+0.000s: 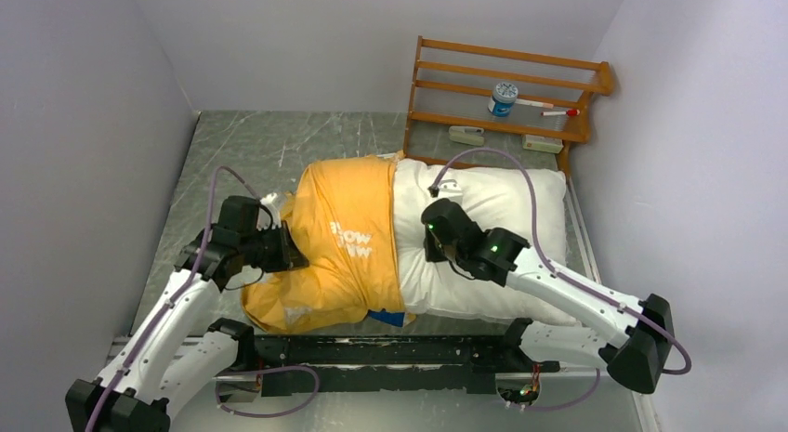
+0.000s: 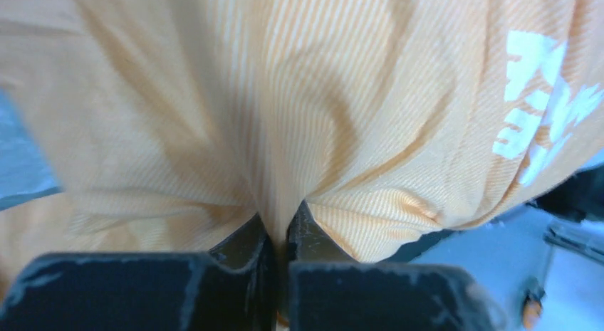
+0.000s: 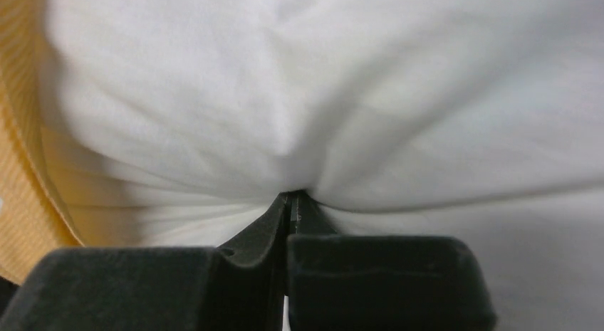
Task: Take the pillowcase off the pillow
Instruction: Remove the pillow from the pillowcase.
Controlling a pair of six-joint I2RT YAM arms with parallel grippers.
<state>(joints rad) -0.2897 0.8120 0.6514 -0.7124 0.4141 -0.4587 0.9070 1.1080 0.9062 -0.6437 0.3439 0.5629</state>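
The pillowcase (image 1: 339, 246), orange-yellow side up with white lettering, covers the left half of the white pillow (image 1: 497, 204); a blue corner shows at its front edge. The pillow's right half lies bare. My left gripper (image 1: 290, 251) is shut on a fold of the pillowcase at its left end; in the left wrist view the fingers (image 2: 280, 228) pinch orange fabric (image 2: 285, 96). My right gripper (image 1: 429, 246) is shut on the pillow near the pillowcase's open edge; in the right wrist view it (image 3: 290, 203) pinches white fabric (image 3: 320, 82), with the orange pillowcase edge (image 3: 21, 203) at the left.
A wooden rack (image 1: 506, 88) stands at the back right with a small blue-white tub (image 1: 503, 98) and a pen on it. Grey walls close in left and right. A black rail (image 1: 390, 350) runs along the table's near edge.
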